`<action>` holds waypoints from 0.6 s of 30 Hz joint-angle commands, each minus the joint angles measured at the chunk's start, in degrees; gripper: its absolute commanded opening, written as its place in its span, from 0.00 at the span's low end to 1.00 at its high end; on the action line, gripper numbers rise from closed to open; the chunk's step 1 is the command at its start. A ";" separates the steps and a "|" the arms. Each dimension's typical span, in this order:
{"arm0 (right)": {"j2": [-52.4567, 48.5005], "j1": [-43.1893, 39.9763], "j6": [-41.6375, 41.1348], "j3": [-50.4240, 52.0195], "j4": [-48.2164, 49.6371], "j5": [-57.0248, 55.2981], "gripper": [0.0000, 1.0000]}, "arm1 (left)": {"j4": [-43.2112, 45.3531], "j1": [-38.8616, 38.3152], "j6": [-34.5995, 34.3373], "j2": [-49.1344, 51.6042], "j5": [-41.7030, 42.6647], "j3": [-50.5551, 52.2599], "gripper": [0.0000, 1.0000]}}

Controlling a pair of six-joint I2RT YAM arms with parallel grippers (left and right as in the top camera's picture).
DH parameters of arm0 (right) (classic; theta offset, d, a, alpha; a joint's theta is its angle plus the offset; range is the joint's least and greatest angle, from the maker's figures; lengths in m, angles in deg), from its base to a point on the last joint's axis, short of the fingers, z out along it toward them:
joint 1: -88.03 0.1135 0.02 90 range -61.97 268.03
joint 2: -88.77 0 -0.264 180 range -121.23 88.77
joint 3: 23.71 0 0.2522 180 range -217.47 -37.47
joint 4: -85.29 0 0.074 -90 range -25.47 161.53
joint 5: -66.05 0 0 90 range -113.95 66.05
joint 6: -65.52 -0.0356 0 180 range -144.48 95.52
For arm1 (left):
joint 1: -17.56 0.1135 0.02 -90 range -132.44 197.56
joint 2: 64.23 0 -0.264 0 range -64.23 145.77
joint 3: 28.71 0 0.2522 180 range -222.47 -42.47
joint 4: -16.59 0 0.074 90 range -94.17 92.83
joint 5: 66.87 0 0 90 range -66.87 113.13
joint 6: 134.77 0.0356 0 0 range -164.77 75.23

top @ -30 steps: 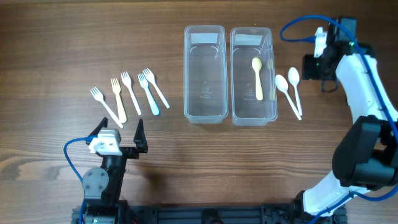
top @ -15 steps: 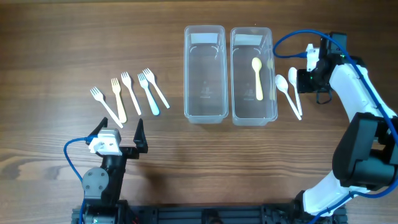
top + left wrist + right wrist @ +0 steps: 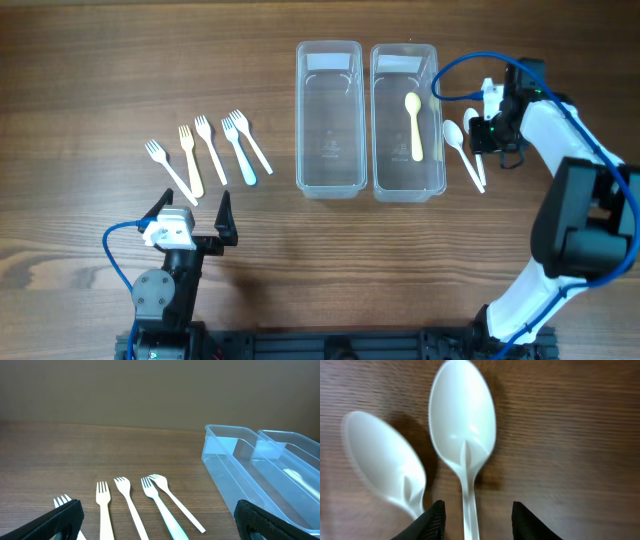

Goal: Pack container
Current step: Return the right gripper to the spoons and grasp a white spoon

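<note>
Just right of the right container (image 3: 400,175), the right gripper (image 3: 482,128) has swung in from farther out and now straddles a white spoon (image 3: 462,425) handle, jaws narrowing but not touching, nothing grasped yet. Guessing that's spoon two, since the yellow spoon (image 3: 414,125) is inside already. Left gripper (image 3: 192,210), way off to the container's left, gapes wide.

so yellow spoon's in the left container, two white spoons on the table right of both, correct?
No, the yellow spoon lies in the right container; the left container is empty, as the overhead view shows. The two white spoons do lie on the table, right of both.
</note>
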 commanded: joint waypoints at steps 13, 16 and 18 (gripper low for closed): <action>-3.21 0.31 1.07 0.20 3.58 1.11 0.04 | -0.55 -0.28 0.87 -0.09 0.70 0.04 1.00; -2.84 0.28 0.87 -1.14 2.27 0.48 0.04 | -0.55 -0.28 0.87 -0.09 0.70 0.04 1.00; -1.97 0.28 -0.02 -3.74 0.59 -1.51 0.04 | -0.55 -0.28 0.87 -0.09 0.70 0.04 1.00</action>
